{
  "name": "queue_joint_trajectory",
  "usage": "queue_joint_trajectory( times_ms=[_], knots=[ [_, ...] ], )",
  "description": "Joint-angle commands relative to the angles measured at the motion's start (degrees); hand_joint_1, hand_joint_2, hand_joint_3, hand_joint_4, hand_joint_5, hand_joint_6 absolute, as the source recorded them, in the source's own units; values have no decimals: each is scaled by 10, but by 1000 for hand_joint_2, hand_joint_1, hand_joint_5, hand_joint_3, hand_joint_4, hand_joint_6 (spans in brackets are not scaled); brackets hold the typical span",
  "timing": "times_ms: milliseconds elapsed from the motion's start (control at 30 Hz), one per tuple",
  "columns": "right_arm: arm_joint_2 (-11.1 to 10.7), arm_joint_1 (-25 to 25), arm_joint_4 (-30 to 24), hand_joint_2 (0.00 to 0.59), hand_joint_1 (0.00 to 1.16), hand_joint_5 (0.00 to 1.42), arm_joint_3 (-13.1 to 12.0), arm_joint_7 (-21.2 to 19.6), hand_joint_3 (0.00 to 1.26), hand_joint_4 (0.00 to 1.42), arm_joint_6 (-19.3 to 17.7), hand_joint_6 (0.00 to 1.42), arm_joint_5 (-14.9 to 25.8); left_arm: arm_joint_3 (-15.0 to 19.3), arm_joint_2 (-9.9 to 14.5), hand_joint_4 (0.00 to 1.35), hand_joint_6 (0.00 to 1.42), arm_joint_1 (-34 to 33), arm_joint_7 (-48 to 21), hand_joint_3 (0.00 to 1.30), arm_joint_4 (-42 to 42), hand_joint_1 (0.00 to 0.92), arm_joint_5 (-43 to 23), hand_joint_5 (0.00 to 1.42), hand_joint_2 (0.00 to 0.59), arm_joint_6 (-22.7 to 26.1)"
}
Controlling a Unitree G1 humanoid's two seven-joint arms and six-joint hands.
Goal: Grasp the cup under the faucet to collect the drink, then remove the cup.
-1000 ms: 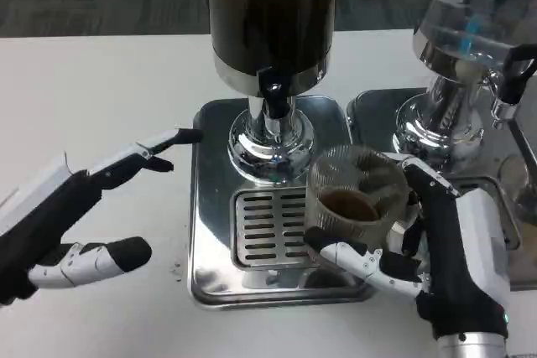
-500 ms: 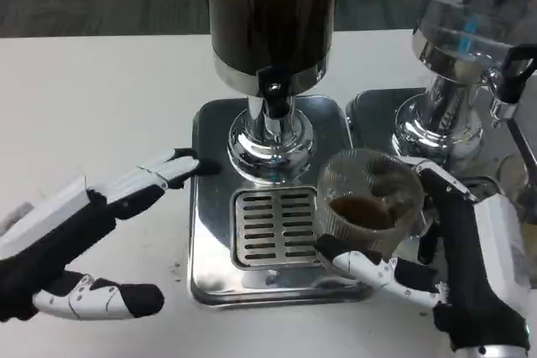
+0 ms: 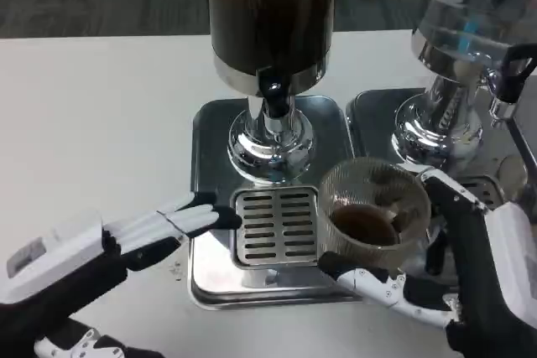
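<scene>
A clear ribbed cup [image 3: 373, 215] with brown drink in its bottom is held by my right hand [image 3: 470, 274], thumb in front and fingers behind. It sits over the right edge of the steel drip tray [image 3: 205, 173], off to the right of the slotted grate [image 3: 275, 225]. The black faucet [image 3: 272, 90] juts from the dark drink dispenser [image 3: 273, 14] above the tray. My left hand [image 3: 101, 249] is low at the left with its fingers stretched out, the fingertips [image 3: 214, 217] reaching the tray's left side beside the grate. It holds nothing.
A second dispenser [image 3: 466, 48] with a clear tank and chrome base stands on its own tray at the right, close behind the cup. White table spreads to the left and back left. Grey carpet lies beyond the table's far edge.
My right hand has carried the cup further right and toward me, off the grate. My left hand has dropped lower and moved right, its fingertips now at the grate's left edge.
</scene>
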Motion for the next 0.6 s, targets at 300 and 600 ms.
queue_joint_trajectory(
  times_ms=[300, 600],
  knots=[
    [-8, 65, -61, 195, 778, 887, 8, 13, 619, 689, -42, 1232, 1, -19, 37, 0, 189, 29, 31, 118, -20, 0, -20, 8, 102, -19],
    [-7, 84, -74, 194, 776, 889, 9, 13, 623, 689, -44, 1232, 0, -24, 46, 0, 189, 37, 39, 118, -29, 0, -25, 8, 101, -20]
  ],
)
